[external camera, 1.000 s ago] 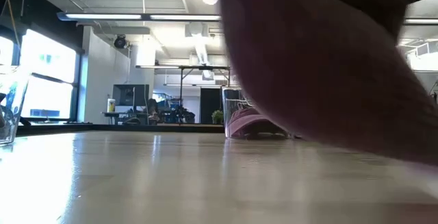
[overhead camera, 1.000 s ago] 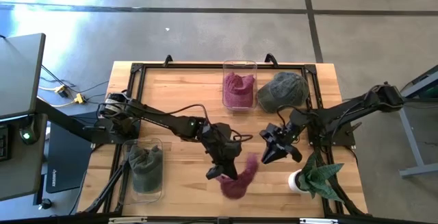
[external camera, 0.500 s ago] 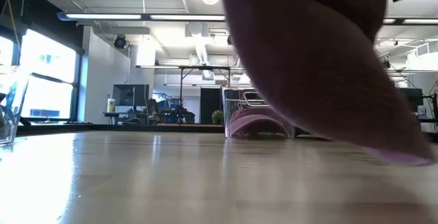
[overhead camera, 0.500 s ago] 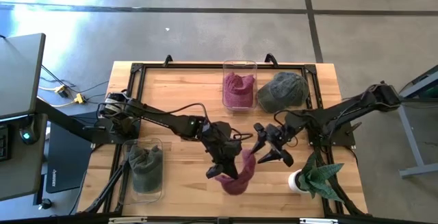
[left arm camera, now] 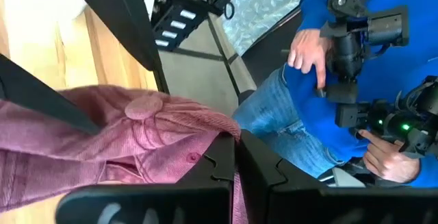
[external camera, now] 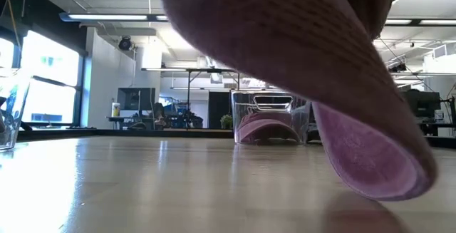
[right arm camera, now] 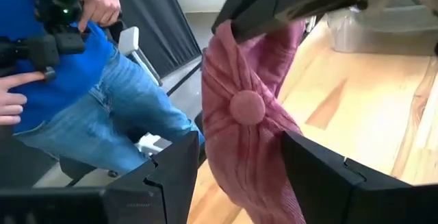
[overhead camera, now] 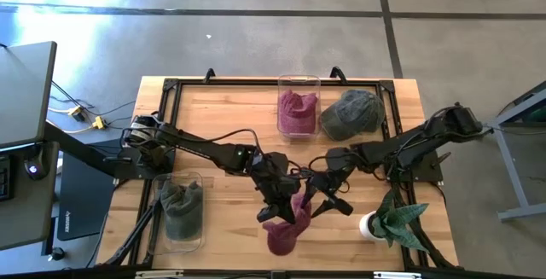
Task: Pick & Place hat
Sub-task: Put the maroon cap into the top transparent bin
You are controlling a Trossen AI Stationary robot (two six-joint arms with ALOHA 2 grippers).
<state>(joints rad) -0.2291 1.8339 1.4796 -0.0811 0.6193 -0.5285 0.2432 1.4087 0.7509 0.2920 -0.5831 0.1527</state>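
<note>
Pinching a fold of the pink corduroy cap (overhead camera: 288, 224), the left gripper (overhead camera: 281, 213) has its jaws clamped tight on the cloth, and the cap hangs from them just above the table (overhead camera: 222, 117), crown sagging downward. From the left wrist view the fabric (left arm camera: 130, 142) bunches against the dark fingers (left arm camera: 212, 166), its top button showing. The right gripper (overhead camera: 322, 195) sits just beside the cap with jaws spread wide, one finger (right arm camera: 171, 176) on either side of the hanging crown (right arm camera: 246, 121), not closed on it.

Judging by the drape, the cap is light and limp: it will fold wherever it is pinched and swing when moved, so a grip on a thick seam or the stiffer brim looks surer than loose crown cloth. It should not slip much, as corduroy is grippy.

Beyond the cap, a clear bin (overhead camera: 298, 107) toward the table's far edge already holds a pink hat, an olive cap (overhead camera: 351, 113) lies beside that bin, and another clear bin (overhead camera: 182, 211) with a dark green hat stands on the left arm's side. A potted plant (overhead camera: 391, 219) stands near the right gripper. A person in blue (right arm camera: 75, 80) sits beyond the table.
</note>
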